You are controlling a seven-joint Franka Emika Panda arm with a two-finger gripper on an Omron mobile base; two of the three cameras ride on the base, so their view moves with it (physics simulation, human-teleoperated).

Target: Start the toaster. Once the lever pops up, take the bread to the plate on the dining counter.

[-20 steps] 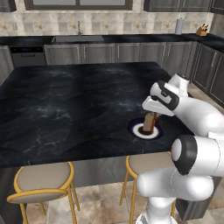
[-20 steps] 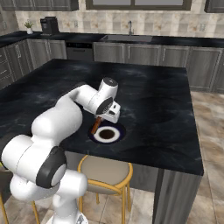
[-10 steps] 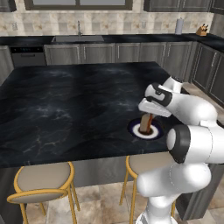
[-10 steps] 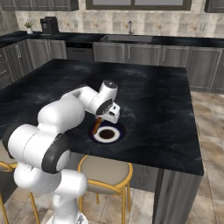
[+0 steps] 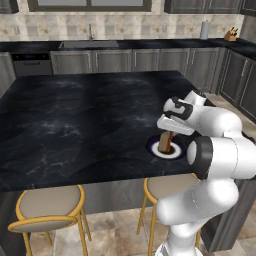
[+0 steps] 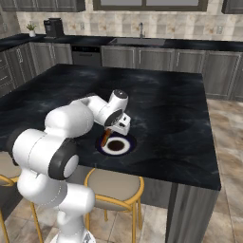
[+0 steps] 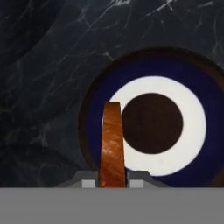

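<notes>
My gripper [image 5: 168,134] is shut on the bread [image 5: 165,142], a small tan slice with an orange-brown crust, held upright by its top edge. The slice hangs over the left part of the plate [image 5: 178,155], which is round with a white ring and a dark blue rim and sits near the front edge of the dining counter [image 5: 75,120]. In the hand view the bread [image 7: 113,144] shows edge-on between the fingertips [image 7: 89,183], above the plate [image 7: 192,127]. From the right base view the gripper [image 6: 111,131] and bread [image 6: 105,139] stand over the plate [image 6: 126,148]. Whether the slice touches the plate I cannot tell. The toaster is out of view.
Two yellow-framed round stools [image 5: 47,207] [image 5: 167,187] stand under the counter's front edge. A worktop with a sink [image 5: 89,44] runs along the back wall, with a coffee machine [image 6: 53,27] at its left end and a knife block [image 5: 230,35] at its right.
The arm's elbow has moved slightly up. The bread has shifted slightly left and down over the plate, still in the shut gripper.
</notes>
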